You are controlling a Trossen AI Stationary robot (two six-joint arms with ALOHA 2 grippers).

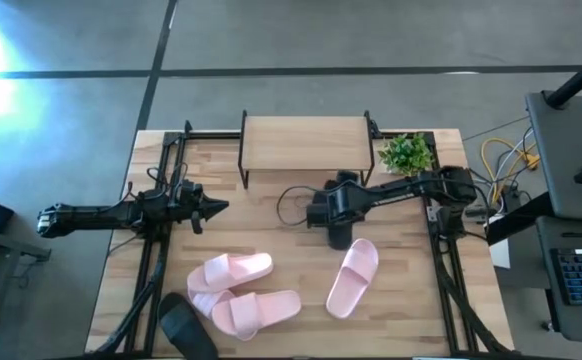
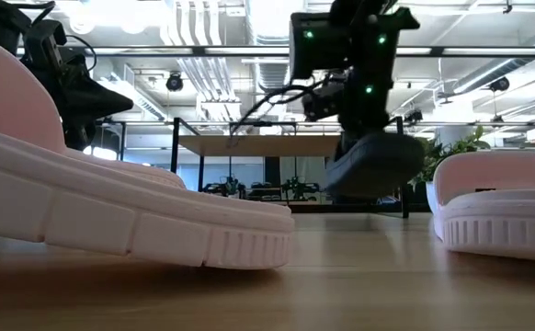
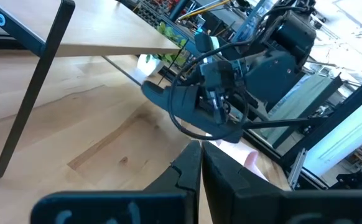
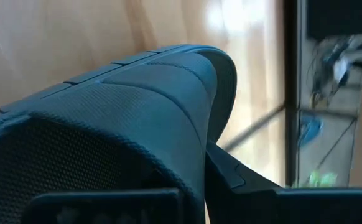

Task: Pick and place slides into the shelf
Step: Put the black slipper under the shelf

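Near the worktop's left edge, the left gripper (image 1: 214, 207) hovers with its fingers pressed together, empty. At the front edge a black foam slide (image 1: 185, 326) lies beside three overlapping pale pink foam slides (image 1: 241, 292). Mid-table, the right gripper (image 1: 339, 230) clamps another black slide (image 2: 370, 167) above the wood. A fourth pink slide (image 1: 353, 277) lies just in front. The low plank-topped shelf (image 1: 307, 141) stands at the back edge.

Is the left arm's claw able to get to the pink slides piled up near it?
Probably yes. The left claw hangs shut and holds nothing, with bare table between it and the pink slides in the high view. The right claw is busy off to the side, holding a black slide.
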